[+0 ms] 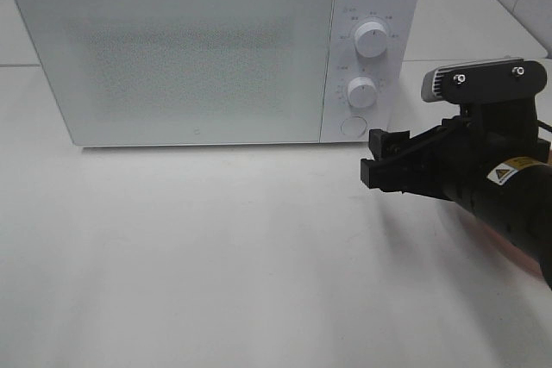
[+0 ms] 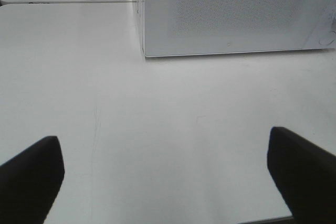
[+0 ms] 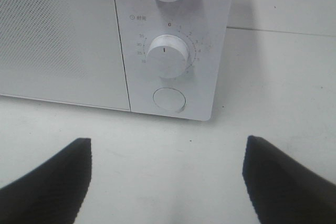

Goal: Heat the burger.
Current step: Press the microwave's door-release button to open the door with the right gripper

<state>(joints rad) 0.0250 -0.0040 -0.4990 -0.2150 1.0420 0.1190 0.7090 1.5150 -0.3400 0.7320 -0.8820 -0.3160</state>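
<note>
Faced round button (image 3: 169, 99) of the shut microwave (image 1: 190, 58) with right tool (image 1: 373, 159) spread wide, empty; hovered left tool (image 2: 165, 177) even wider, empty, over the white desk (image 2: 157, 119).

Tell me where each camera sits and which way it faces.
Exterior high: mounted off the arms, looking down at the table and the microwave front; the right arm and right gripper reach in from the right.
Left wrist: on the left arm, high over the table, facing the microwave's door; only the left gripper shows, jaws wide.
Right wrist: on the right arm, facing the microwave's lower dial and round button; the right gripper shows, jaws wide.
Shared: exterior and right wrist views both show that dial and button.
</note>
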